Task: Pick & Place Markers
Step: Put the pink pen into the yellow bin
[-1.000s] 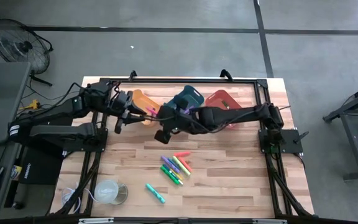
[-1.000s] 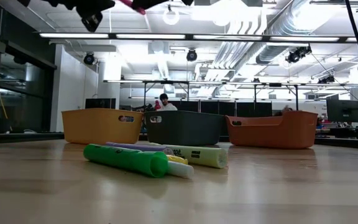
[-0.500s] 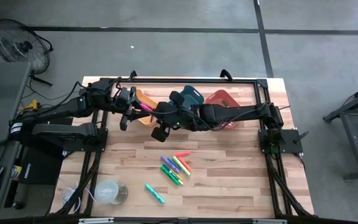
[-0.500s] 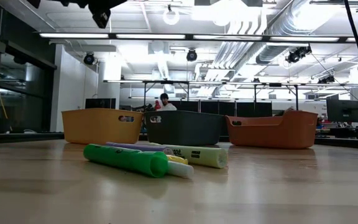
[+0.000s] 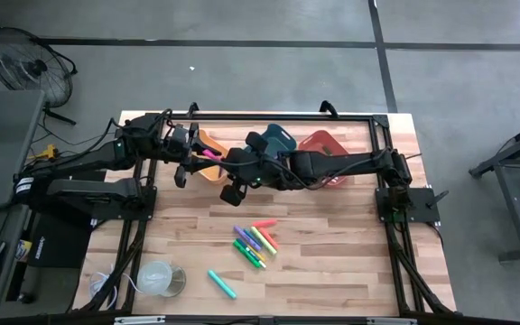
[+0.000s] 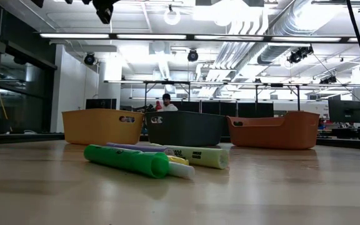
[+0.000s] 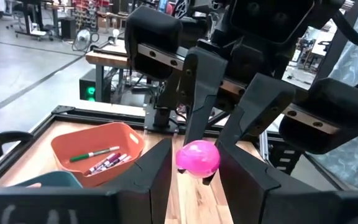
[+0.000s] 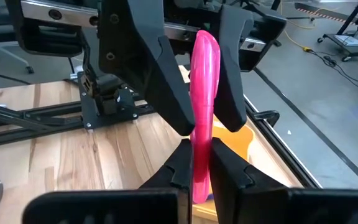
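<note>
Both grippers meet above the yellow bin (image 5: 208,144) at the counter's (image 5: 332,262) far side. Pink marker (image 8: 202,106) spans between them: right gripper (image 8: 197,168) jaws clamped on one end, left gripper (image 7: 194,171) jaws part open around the other (its round pink tip faces the left wrist camera). Remaining markers (image 5: 253,242) lie clustered mid-counter; a teal one (image 5: 222,284) sits apart, nearer the white cup (image 5: 155,277).
</note>
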